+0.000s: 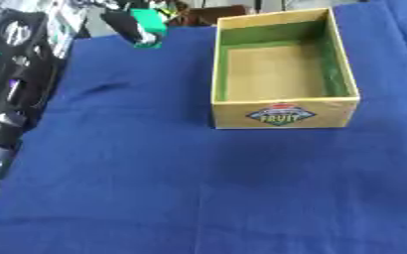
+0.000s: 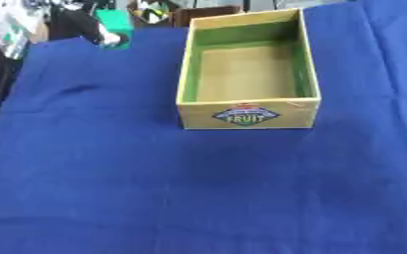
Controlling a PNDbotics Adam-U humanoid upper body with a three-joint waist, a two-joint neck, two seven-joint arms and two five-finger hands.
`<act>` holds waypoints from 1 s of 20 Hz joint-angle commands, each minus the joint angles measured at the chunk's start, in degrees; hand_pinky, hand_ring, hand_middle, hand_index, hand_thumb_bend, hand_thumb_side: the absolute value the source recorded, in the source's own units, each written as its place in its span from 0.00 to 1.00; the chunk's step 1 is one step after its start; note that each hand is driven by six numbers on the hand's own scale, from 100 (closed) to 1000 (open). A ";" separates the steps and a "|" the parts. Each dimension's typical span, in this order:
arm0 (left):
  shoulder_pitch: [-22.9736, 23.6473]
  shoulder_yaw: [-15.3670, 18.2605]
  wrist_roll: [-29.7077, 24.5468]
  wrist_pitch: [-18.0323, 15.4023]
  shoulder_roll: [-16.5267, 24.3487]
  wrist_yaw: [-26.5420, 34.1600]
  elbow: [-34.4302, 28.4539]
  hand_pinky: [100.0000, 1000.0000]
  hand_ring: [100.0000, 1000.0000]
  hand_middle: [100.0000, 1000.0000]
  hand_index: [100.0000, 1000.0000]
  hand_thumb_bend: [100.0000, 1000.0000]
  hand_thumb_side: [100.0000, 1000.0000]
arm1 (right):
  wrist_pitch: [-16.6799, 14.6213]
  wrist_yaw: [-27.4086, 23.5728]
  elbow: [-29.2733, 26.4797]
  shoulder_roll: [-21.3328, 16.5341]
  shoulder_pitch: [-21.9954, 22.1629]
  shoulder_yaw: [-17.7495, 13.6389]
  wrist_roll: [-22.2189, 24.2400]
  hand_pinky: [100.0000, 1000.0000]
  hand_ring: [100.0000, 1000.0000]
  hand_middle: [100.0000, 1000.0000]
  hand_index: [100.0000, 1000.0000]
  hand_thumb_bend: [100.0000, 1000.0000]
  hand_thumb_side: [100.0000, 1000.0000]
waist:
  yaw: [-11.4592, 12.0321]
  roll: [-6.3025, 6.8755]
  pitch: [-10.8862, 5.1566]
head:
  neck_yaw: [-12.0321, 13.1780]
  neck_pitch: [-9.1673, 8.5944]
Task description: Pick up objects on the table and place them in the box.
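Left arm [image 1: 3,124] at table edge, box [image 1: 282,115] empty

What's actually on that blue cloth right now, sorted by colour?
Yellow-and-green: 1, the box, nothing visible inside.
Green: 1, a small thing at the far edge, partly hidden by something black.
Total: 2.
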 commanded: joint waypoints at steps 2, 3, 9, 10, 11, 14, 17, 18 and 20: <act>-3.04 -0.42 1.57 -0.61 -2.34 -1.37 -1.47 0.00 0.36 0.37 0.33 0.00 0.61 | -0.17 -0.78 -0.92 -0.78 -0.95 0.10 0.12 0.73 0.77 0.69 0.74 0.00 0.88 | -0.42 -0.30 -1.74 | 0.11 0.39; -3.54 -0.51 2.20 -0.64 -3.41 -1.70 -1.52 0.00 0.36 0.36 0.33 0.00 0.61 | -0.22 -0.86 -0.92 -0.72 -1.08 0.19 0.19 0.73 0.77 0.69 0.74 0.00 0.88 | -0.61 -0.30 -1.76 | 0.37 0.54; -6.16 -1.55 8.04 -0.46 -9.17 -5.21 -1.43 0.00 0.35 0.35 0.33 0.00 0.62 | -0.50 -1.35 -0.92 -0.26 -1.95 0.68 0.76 0.73 0.78 0.69 0.74 0.00 0.88 | -1.97 -0.15 -1.56 | 2.22 0.98; -6.38 -1.72 8.97 -0.47 -9.97 -5.97 -0.99 0.00 0.35 0.35 0.33 0.00 0.62 | -0.55 -1.44 -0.92 -0.16 -2.15 0.79 0.87 0.73 0.78 0.69 0.74 0.00 0.88 | -2.30 -0.07 -1.48 | 2.50 0.92; -6.48 -1.85 9.95 -0.49 -10.75 -6.68 -0.42 0.00 0.35 0.35 0.33 0.00 0.62 | -0.62 -1.54 -0.92 -0.06 -2.35 0.89 0.98 0.73 0.78 0.69 0.74 0.00 0.88 | -2.63 0.01 -1.38 | 2.73 0.84; -6.42 -2.05 12.98 -0.36 -13.01 -8.64 2.11 0.00 0.35 0.35 0.33 0.00 0.62 | -0.79 -1.80 -0.92 0.23 -2.90 1.15 1.29 0.74 0.78 0.69 0.74 0.00 0.88 | -3.50 0.25 -0.94 | 3.09 0.50; -6.23 -1.75 16.15 0.01 -14.63 -10.29 5.17 0.00 0.35 0.35 0.34 0.00 0.62 | -0.93 -2.03 -0.92 0.46 -3.46 1.40 1.59 0.74 0.78 0.69 0.74 0.00 0.88 | -4.34 0.64 -0.47 | 3.40 0.27; -6.07 -1.47 17.55 0.30 -15.24 -10.57 6.28 0.00 0.35 0.35 0.34 0.00 0.62 | -0.94 -2.08 -0.92 0.54 -3.53 1.44 1.67 0.74 0.78 0.69 0.74 0.00 0.88 | -4.56 0.79 -0.34 | 3.36 0.27; -5.74 -1.36 19.88 0.44 -16.33 -11.04 8.55 0.00 0.35 0.36 0.35 0.00 0.62 | -0.90 -2.13 -0.92 0.69 -3.59 1.52 1.81 0.74 0.78 0.69 0.74 0.00 0.88 | -4.79 1.05 -0.16 | 3.28 0.45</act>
